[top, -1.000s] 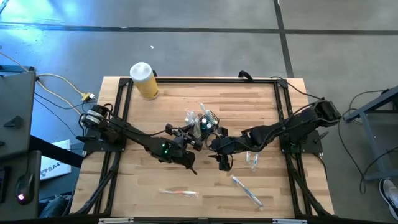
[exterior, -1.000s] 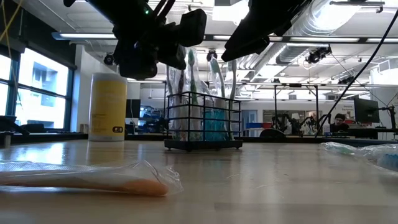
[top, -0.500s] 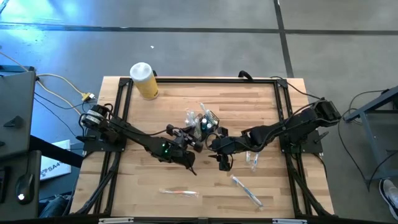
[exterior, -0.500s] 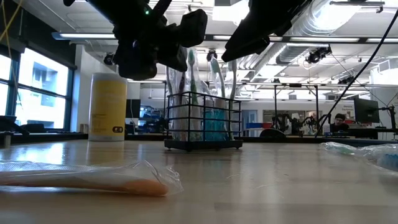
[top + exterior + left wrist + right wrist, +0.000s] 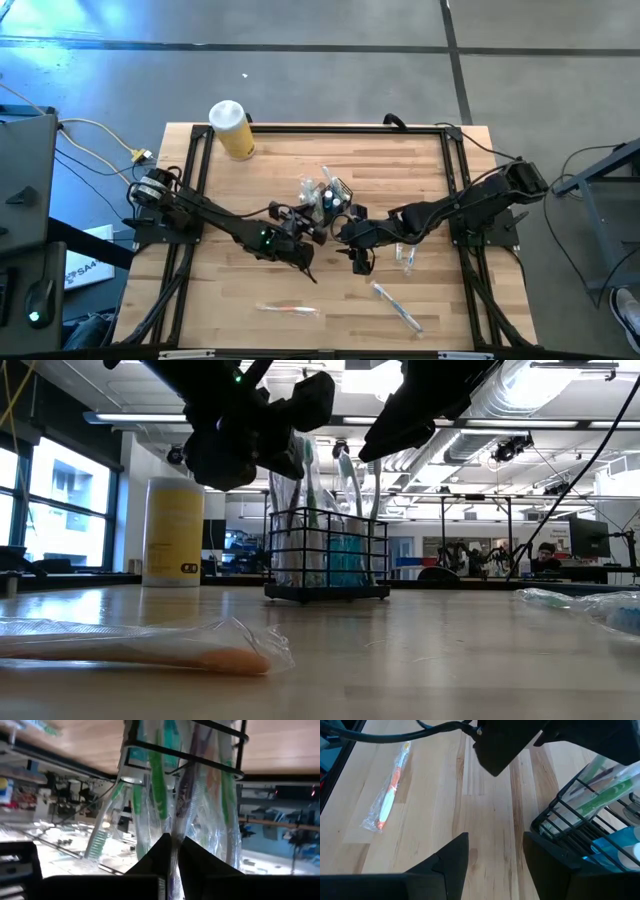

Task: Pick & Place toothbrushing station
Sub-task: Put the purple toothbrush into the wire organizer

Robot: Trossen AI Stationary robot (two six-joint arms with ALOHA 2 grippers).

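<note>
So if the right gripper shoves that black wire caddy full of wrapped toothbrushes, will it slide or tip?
The caddy probably tips before sliding: the wrapped toothbrushes stand well above its rim, making it top-heavy. Its open wire frame looks light, so a low push should move it easily. The crinkly wrappers may slip.

The white box at the left edge has large printed letters; the yellow jar (image 5: 173, 532) carries a small dark label, but its lettering is too small to make out.

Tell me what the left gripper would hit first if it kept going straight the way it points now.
The wrapped toothbrushes standing in the black caddy. The left gripper is shut around a wrapped purple brush right at its tips, so it is already in contact; the caddy's wire rim lies just beyond, though depth is hard to judge.
</note>
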